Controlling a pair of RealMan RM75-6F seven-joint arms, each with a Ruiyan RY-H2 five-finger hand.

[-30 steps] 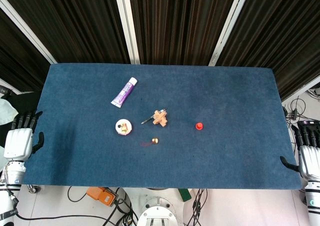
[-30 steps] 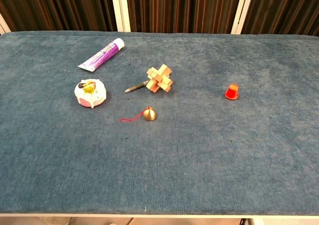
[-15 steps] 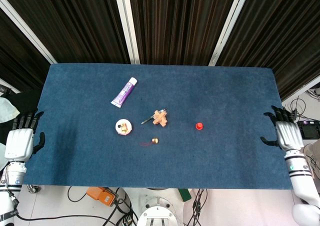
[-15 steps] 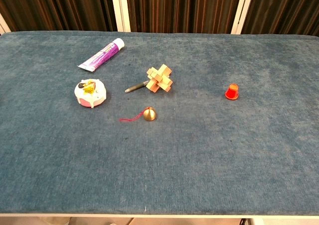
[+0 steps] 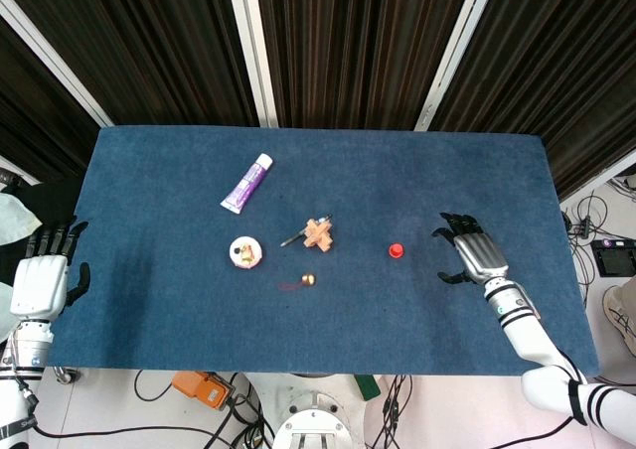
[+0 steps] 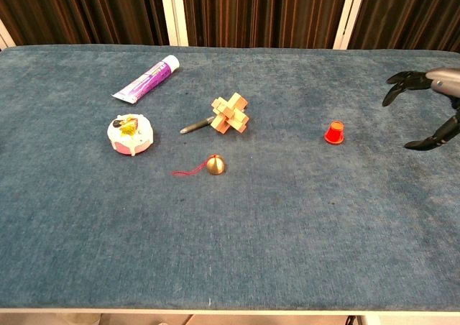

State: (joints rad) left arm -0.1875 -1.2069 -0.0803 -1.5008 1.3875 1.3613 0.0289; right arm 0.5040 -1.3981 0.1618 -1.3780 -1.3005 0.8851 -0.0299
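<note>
Head view: the right hand (image 5: 475, 253), fingers spread and holding nothing, hovers near a small red cone-shaped cap (image 5: 396, 250).

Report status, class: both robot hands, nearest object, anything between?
Right robot hand open, over table. Left robot hand open, off the edge. Red cup nearest right, untouched. Nothing between.

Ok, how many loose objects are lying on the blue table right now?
6: purple tube, pen beside wooden puzzle, round white toy, gold bell, red cap.

Right hand (image 5: 475, 254) and left hand (image 5: 38, 282) — silver-grey back and white back respectively, black fingers; white forearms with black bands.
</note>
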